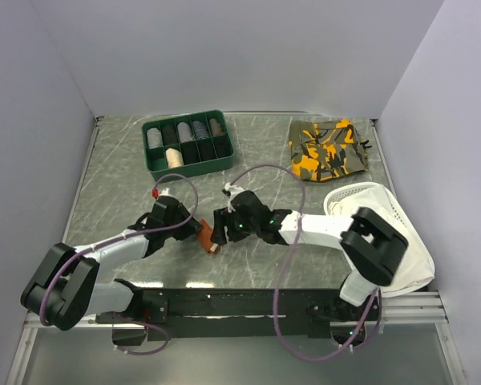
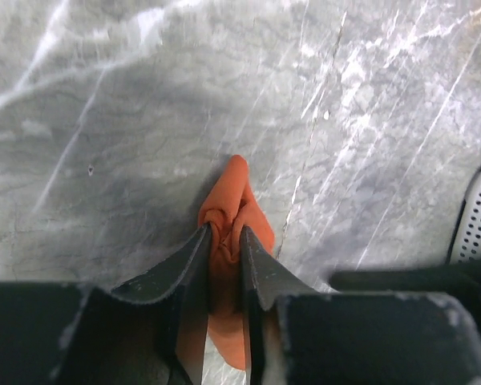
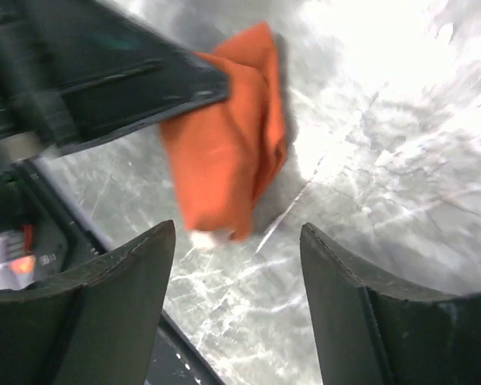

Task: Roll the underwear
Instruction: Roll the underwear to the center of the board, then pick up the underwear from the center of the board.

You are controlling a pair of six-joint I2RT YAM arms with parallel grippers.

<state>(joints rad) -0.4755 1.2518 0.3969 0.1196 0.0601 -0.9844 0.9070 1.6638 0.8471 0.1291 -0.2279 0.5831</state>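
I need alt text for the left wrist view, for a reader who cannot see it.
The left pincer is shut on the bunched orange underwear, which lies on a grey marbled table.

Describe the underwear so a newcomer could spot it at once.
On the grey marbled table, look between the two arms' tips. The underwear is the small bunched orange cloth pinched in the left fingers; unlike the camouflage garment at the back, it is plain orange.
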